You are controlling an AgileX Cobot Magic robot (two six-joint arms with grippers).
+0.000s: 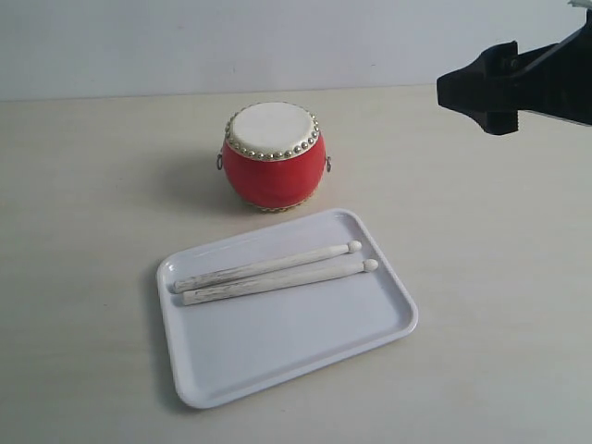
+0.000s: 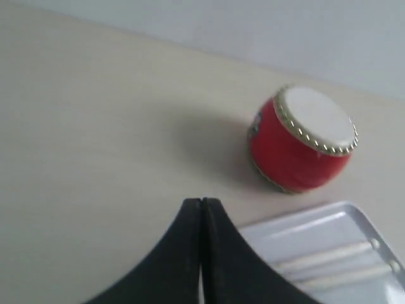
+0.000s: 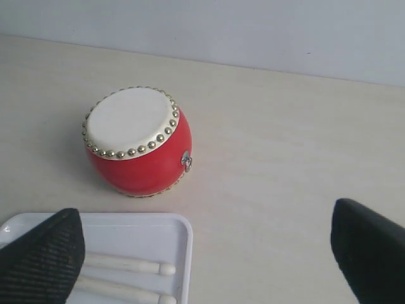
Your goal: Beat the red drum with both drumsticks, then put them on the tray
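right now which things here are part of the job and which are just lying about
Job:
- drum
- drumsticks, side by side in the tray
- tray
- left gripper, shut
- right gripper, open

Lying about:
- no loose item that I can see; only the table under it all

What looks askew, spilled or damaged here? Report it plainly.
Nothing stands out. The red drum stands upright on the table, apart from the tray. Both drumsticks lie side by side inside the tray, tips the same way, neither overhanging its rim.
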